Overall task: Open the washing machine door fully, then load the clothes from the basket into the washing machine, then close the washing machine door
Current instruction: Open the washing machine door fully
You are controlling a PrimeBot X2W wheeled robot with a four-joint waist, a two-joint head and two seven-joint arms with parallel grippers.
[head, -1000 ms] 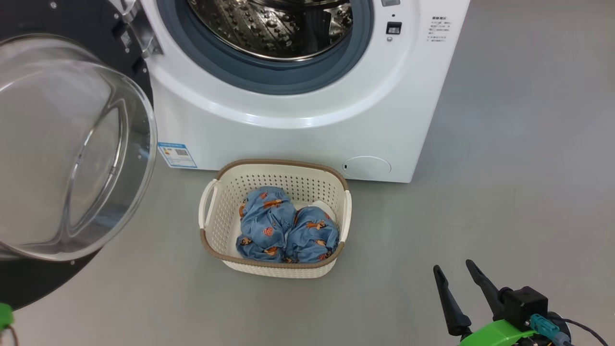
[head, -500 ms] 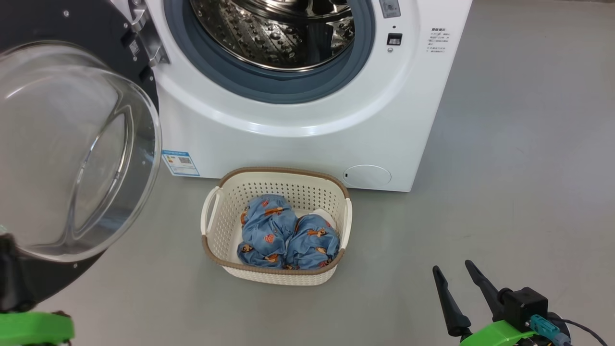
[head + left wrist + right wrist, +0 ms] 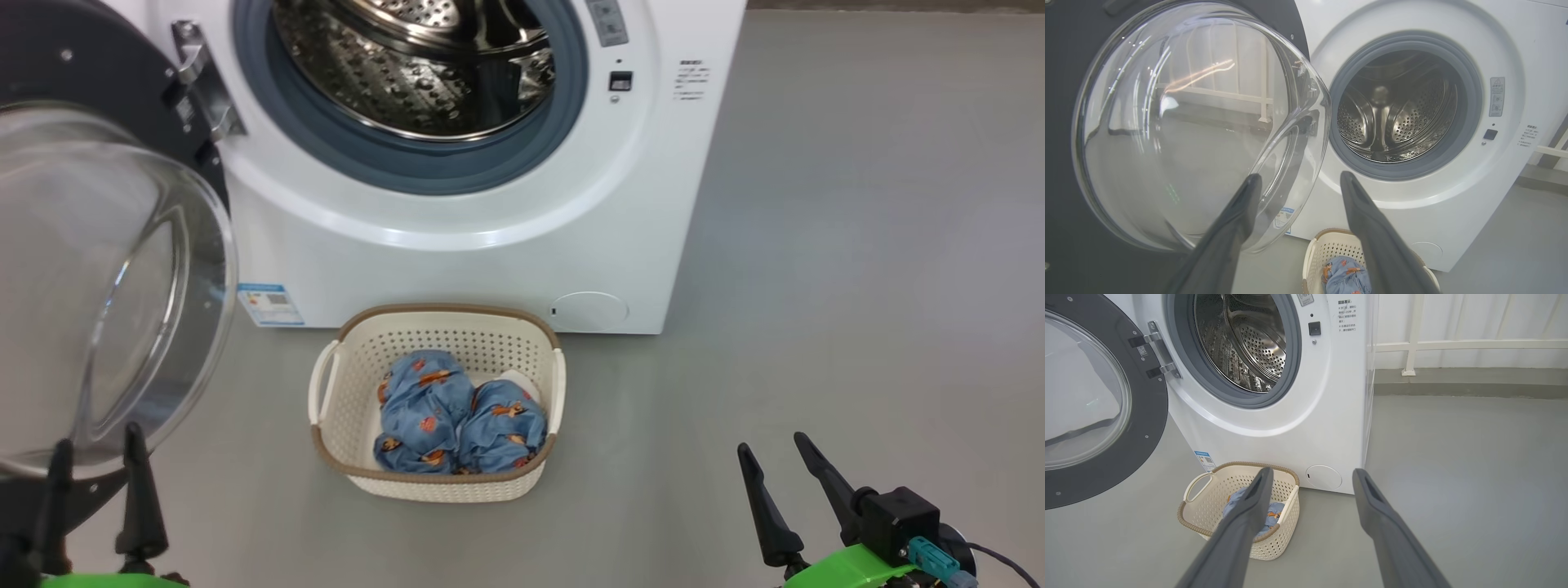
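1. Left gripper [image 3: 96, 441]: the two dark fingers stand spread wide apart and hold nothing. In the head view it sits at the lower left, fingers pointing up in front of the lower rim of the washing machine door [image 3: 106, 269].
2. In the left wrist view the left gripper [image 3: 1300, 177] points at the right edge of the door's clear glass bowl [image 3: 1180, 122]. Whether a fingertip touches the glass cannot be determined.
3. Right gripper [image 3: 772, 445]: the fingers stand wide apart and hold nothing. It hangs over bare grey floor [image 3: 816, 286] at the lower right, well apart from the basket [image 3: 445, 487].
4. The door is swung open on its metal hinge [image 3: 204, 90] at the left of the washing machine [image 3: 457, 253], inner side with the bowl facing the camera.
5. The opening is uncovered: a grey rubber gasket [image 3: 424, 167] rings the perforated steel drum [image 3: 408, 73], and no laundry is visible inside.
6. The basket stands on the floor just in front of the machine, below the opening, between the blue label [image 3: 269, 304] and the round flap [image 3: 588, 311].
7. The clothes [image 3: 457, 412] lie in the basket as two blue printed bundles, side by side and touching.
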